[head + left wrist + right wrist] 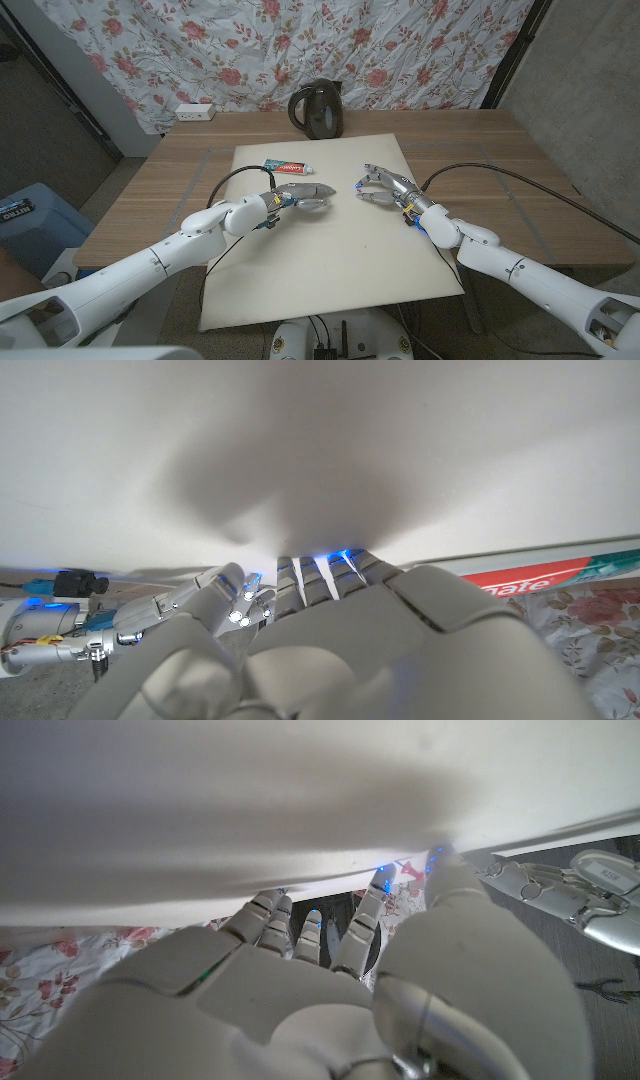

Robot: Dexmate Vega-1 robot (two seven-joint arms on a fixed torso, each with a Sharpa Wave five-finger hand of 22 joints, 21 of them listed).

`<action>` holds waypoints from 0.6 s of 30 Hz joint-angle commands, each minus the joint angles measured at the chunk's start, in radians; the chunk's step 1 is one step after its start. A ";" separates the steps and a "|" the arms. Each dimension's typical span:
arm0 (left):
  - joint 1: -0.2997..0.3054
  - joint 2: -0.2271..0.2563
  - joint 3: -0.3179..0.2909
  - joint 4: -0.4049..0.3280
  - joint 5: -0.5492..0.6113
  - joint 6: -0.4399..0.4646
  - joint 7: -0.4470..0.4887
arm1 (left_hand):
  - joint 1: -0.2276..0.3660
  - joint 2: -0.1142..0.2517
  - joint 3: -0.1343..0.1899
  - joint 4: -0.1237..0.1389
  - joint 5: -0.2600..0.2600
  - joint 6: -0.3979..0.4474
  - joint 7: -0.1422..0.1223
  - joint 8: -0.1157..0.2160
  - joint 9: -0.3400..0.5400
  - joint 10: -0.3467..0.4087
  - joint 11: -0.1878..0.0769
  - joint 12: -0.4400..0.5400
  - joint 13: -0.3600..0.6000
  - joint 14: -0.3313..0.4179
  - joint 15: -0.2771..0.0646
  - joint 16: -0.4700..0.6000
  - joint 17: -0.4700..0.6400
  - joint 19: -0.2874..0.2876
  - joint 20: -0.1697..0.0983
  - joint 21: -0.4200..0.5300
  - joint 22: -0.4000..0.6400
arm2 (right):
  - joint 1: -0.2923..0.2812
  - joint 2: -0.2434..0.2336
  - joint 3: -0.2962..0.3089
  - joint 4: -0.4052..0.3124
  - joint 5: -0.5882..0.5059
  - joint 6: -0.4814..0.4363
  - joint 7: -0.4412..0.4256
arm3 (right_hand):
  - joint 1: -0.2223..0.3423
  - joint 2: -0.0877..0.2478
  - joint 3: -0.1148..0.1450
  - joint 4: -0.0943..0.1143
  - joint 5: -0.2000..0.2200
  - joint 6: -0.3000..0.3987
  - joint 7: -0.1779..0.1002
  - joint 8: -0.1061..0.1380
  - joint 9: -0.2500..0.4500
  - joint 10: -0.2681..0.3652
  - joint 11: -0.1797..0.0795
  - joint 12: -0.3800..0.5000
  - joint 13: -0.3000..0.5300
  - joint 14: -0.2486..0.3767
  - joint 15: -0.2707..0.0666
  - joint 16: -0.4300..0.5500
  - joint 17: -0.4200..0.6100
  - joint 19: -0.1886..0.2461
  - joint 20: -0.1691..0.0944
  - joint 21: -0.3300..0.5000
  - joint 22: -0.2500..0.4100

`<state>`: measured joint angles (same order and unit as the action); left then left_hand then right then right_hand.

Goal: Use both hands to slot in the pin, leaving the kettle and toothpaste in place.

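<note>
Toothpaste lay on the white mat just beyond the left robot hand, and the dark kettle stood farther back on the wooden table, well apart from both. The right robot hand faced the left one over the mat, a small gap between their fingertips. Its fingers were curled partly apart; the left's reached forward together. Whether either held the pin could not be told; no pin was clear to see.
</note>
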<state>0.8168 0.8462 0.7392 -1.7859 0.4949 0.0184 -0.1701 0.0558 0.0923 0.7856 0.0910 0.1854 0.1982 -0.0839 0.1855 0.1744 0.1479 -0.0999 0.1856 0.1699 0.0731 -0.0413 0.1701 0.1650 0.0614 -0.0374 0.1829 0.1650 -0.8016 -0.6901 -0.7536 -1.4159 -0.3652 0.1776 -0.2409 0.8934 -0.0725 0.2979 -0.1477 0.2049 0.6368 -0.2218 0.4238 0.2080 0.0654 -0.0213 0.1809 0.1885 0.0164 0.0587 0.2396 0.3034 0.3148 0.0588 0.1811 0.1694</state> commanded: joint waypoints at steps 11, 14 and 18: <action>0.024 0.016 -0.018 -0.009 0.019 -0.015 0.050 | 0.012 0.095 0.005 -0.002 -0.005 0.010 -0.007 -0.001 0.004 0.002 -0.005 0.005 0.005 0.005 -0.067 0.006 0.003 0.008 -0.101 0.008 0.005 | 0.028 -0.016 -0.003 -0.006 0.006 0.022 0.092 | -0.042 -0.016 -0.015 0.008 0.027 -0.124 0.003 -0.070 -0.007 -0.052 0.014 0.003 0.004 -0.046 0.030 -0.016 0.005 -0.046 0.017 0.002 0.003; 0.032 0.021 -0.025 -0.017 0.020 -0.014 0.060 | 0.013 0.095 0.005 -0.002 -0.005 0.009 -0.006 -0.001 0.004 -0.001 -0.005 0.004 0.005 0.003 -0.066 0.006 0.004 0.007 -0.101 0.008 0.005 | 0.035 -0.016 -0.004 -0.004 0.003 0.021 0.102 | -0.047 -0.019 -0.017 0.009 0.030 -0.146 0.003 -0.081 -0.008 -0.053 0.014 0.005 0.004 -0.052 0.035 -0.018 0.005 -0.051 0.019 0.002 0.003; 0.045 0.027 -0.035 -0.024 0.019 -0.018 0.078 | 0.012 0.096 0.004 -0.001 -0.005 0.003 -0.008 -0.004 0.004 -0.008 -0.002 0.001 0.005 0.000 -0.066 0.006 0.004 0.007 -0.101 0.008 0.005 | 0.039 -0.017 -0.004 -0.006 -0.003 0.016 0.106 | -0.054 -0.020 -0.018 0.010 0.035 -0.170 0.002 -0.094 -0.008 -0.080 0.020 -0.002 0.004 -0.056 0.036 -0.018 0.006 -0.056 0.021 0.004 0.003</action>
<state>0.8367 0.8584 0.7255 -1.7928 0.5089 0.0068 -0.1278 0.0558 0.0923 0.7854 0.0908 0.1808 0.2038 -0.0896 0.1845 0.1750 0.1476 -0.1001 0.1841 0.1703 0.0730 -0.0412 0.1694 0.1656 0.0632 -0.0356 0.1860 0.1656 -0.7794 -0.7038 -0.7540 -1.4220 -0.3589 0.1959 -0.1696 0.8470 -0.0996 0.2813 -0.1392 0.2330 0.4823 -0.2179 0.3363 0.1987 0.0066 -0.0013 0.1809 0.1884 -0.0307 0.0947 0.2234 0.3043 0.2650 0.0766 0.1745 0.1704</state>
